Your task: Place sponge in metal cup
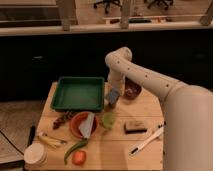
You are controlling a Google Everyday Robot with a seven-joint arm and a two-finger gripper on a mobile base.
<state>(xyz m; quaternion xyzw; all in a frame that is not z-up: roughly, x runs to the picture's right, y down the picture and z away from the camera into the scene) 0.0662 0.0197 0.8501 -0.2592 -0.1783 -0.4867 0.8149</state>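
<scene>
Sponge (pixel 114 95) is gripped between the fingers of the claw (pixel 113 97), directly over the metal cup (pixel 109 104) and just right of the green tray (pixel 78 93). The dark red bowl (pixel 133 90) sits to the right. The light-green cup (pixel 108 120) stands nearer on the table (pixel 145 110).

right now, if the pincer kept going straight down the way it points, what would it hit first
Most likely the metal cup, the dark shape directly under the pincer and the sponge at its tip. Depth is unclear, so it may reach the wooden table just beside it instead.
</scene>
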